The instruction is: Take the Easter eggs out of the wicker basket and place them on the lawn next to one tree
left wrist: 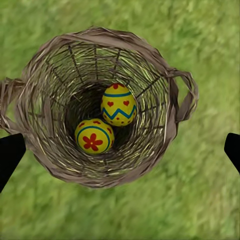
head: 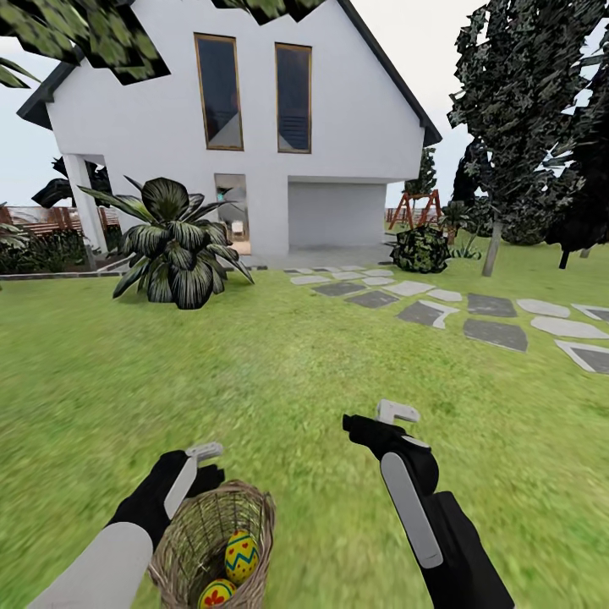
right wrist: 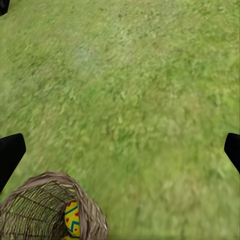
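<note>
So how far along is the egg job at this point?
Two Easter eggs lie in the wicker basket; a third isn't visible there. The left gripper hovers open above the basket, the right gripper open over lawn. Emptying the basket and placing eggs by a tree remain.

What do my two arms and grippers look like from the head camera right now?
Both arms are mostly black. The left arm has a light grey forearm shell running into a black wrist. The right arm is black with a long rounded grey panel along its top. The left gripper and right gripper have black fingers. No cables or markings are visible.
</note>
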### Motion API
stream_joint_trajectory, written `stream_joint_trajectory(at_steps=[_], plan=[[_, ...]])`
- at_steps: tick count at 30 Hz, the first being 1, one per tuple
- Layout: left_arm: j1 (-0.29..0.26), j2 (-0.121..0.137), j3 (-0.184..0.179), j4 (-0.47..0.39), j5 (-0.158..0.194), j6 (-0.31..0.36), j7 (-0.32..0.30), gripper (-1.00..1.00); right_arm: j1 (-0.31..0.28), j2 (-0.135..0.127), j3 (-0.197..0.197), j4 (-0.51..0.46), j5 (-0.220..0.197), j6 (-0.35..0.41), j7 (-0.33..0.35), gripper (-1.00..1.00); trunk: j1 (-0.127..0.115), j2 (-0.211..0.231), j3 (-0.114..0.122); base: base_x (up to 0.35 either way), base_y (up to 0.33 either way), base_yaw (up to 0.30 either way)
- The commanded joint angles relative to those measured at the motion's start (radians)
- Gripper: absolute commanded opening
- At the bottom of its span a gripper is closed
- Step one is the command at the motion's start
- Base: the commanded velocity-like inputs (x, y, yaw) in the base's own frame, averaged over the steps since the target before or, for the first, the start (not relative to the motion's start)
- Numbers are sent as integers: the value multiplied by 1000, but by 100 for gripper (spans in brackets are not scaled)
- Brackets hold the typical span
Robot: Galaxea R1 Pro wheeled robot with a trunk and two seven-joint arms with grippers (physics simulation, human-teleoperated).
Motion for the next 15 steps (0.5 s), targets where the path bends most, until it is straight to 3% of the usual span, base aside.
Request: stream_joint_trajectory(at_steps=[1, 15], plan=[[-1, 0, 3, 1, 10, 4, 7, 100, -1, -1, 1, -1, -10, 1, -8, 100, 4, -8, -4, 0, 0, 0], [-3, 1, 2, 4, 10, 16, 6, 100, -1, -6, -3, 0, -10, 1, 13, 100, 58, -106, -48, 0, 0, 0]])
